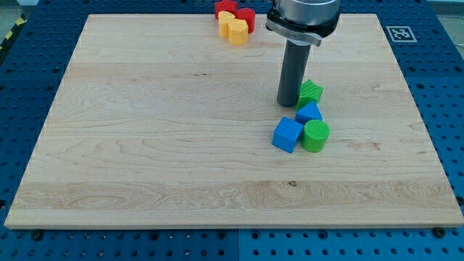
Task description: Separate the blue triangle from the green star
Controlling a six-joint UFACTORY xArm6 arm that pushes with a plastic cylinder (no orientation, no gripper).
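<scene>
My rod stands upright, coming down from the view's top, and my tip (288,106) rests on the wooden board (145,145); it grips nothing, being a bare rod. Just to the tip's right, touching or nearly so, is the green star (311,92). Just below and right of the tip sits the blue triangle (309,112), against the star. Further below lie a blue cube (287,135) and green cylinder (315,135). Up-left, well apart, are red (226,9) and yellow blocks (233,27).

On the pale wooden board (145,145), my tip (288,106) stands just left of the green star block (311,91). The blue triangle block (309,112) lies directly below the star, touching it. Below that sit the blue cube (287,135) at left and green cylinder (315,135) at right.
</scene>
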